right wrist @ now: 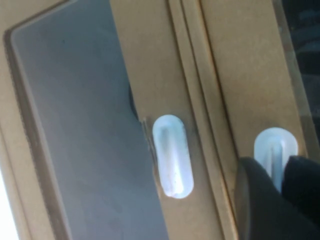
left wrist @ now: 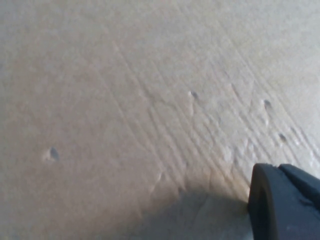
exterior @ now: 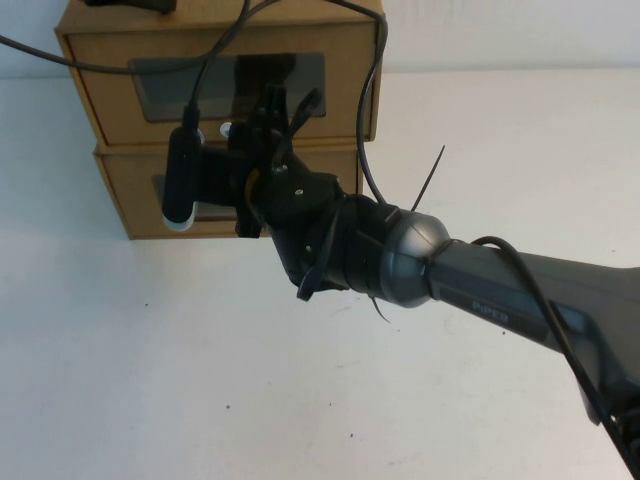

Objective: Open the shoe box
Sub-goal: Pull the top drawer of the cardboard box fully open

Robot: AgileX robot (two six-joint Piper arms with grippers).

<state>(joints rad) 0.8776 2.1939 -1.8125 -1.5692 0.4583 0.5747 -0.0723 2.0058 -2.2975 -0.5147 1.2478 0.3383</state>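
Two cardboard shoe boxes stand stacked at the far left of the white table [exterior: 200,380], the upper shoe box [exterior: 350,70] squarely on the lower shoe box [exterior: 125,190]. Each shows one grey window in its near face.

The high view shows one arm only. It reaches in from the near right, and the right gripper [exterior: 287,108] is up against the fronts of the boxes. Its body hides most of what it faces.

The right wrist view shows what that body covers: two white pull tabs, one on either side of the seam between the boxes. The first tab [right wrist: 172,156] stands free beside a window [right wrist: 75,125]. The second tab [right wrist: 274,145] lies between the two dark fingers [right wrist: 255,200], which stand partly spread on either side of it. Whether they pinch it cannot be told, nor which box it belongs to.

Only the left wrist view shows the left gripper [left wrist: 282,202], a dark tip close over the bare, dented tabletop [left wrist: 125,110]. Its state cannot be told.
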